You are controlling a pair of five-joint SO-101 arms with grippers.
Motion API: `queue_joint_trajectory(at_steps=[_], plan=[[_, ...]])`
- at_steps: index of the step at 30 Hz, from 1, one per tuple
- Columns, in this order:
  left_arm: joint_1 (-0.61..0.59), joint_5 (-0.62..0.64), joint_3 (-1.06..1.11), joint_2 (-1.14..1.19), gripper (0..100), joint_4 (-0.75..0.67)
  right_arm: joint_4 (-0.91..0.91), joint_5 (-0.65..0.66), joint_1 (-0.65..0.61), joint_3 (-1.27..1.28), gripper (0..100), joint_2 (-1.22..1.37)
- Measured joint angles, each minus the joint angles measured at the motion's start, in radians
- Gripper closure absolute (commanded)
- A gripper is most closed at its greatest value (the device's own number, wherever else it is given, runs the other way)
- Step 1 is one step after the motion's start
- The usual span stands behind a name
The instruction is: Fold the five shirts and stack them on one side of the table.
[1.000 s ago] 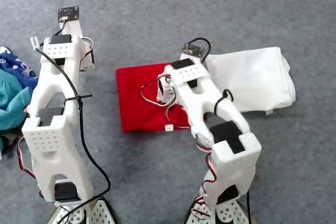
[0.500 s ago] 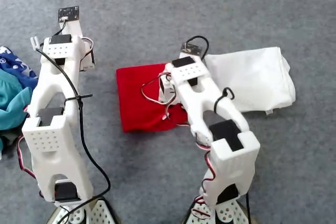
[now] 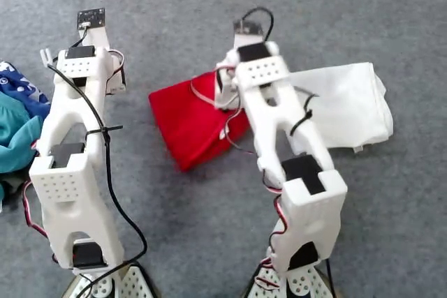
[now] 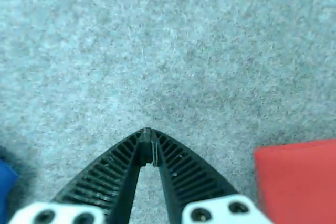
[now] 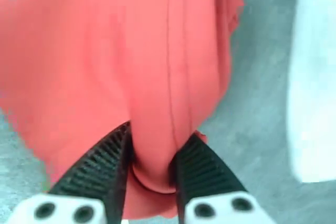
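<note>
Where the arms are rooted, at the bottom of the frame: two white plastic arms stand side by side on the grey felt table cover (image 3: 188,242), the left arm (image 3: 70,137) at lower left and the right arm (image 3: 286,137) right of centre.
Heap of teal and blue patterned clothes (image 3: 15,120): bunched at the left edge, beside the left arm, well apart from the other shirts.
Folded red fabric shirt (image 3: 188,120): lies tilted at the centre of the frame, its right part under the right arm's wrist.
Right gripper (image 5: 160,135): black ribbed fingers pinch a bunched fold of the red shirt, cloth bulging between them.
Folded white fabric shirt (image 3: 342,106): flat at centre right, just beside the red shirt; the right wrist view shows a grey strip between the two.
Left gripper (image 4: 147,141): fingers pressed together tip to tip, holding nothing, over bare grey felt at upper left; a red corner sits at the lower right of its wrist view.
</note>
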Motion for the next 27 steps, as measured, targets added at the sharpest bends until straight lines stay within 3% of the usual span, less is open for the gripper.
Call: queue_joint_trajectory(at_steps=[11,27], plan=[[0.0,0.0,0.0,0.0,97,0.0,0.02,0.259,0.186,-0.176,98.3,0.0],[0.0,0.0,0.0,0.008,97,0.0,0.149,0.443,0.577,-0.374,98.3,0.017]])
